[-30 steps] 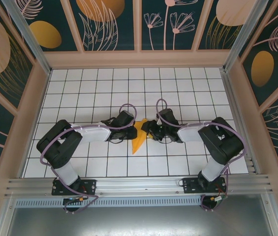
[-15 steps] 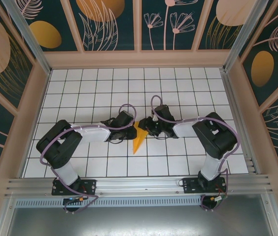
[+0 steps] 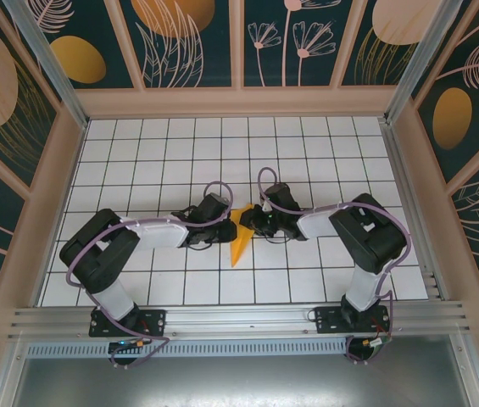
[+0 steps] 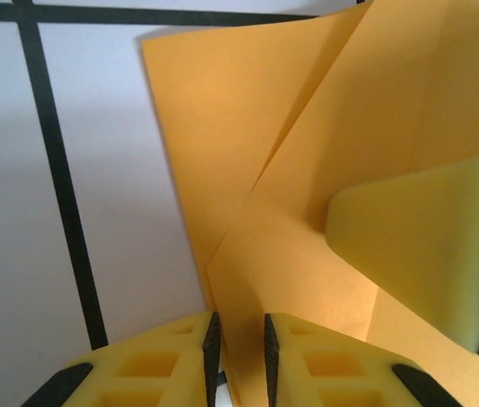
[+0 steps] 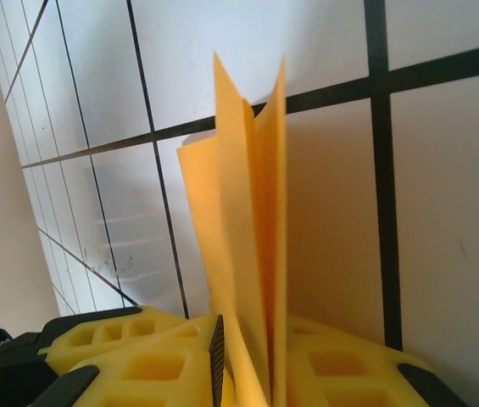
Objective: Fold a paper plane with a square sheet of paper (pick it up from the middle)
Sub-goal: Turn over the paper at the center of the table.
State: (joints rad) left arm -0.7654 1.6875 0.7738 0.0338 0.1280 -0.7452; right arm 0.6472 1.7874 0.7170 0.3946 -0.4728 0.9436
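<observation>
Paper plane (image 3: 238, 241) edges: left claw (image 3: 225, 227) pinching, right claw (image 3: 252, 222) still part open around the paper; surrounding table (image 3: 180, 161) open.

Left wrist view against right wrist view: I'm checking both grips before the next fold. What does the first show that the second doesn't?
Left wrist: the folded paper seen broadside, its slanting flap edges, and a finger of the right gripper against it. Right wrist: the paper edge-on, its layers upright and splaying at the top. Both: the left gripper shut on the paper and right gripper still part open around it, white gridded table behind.
</observation>
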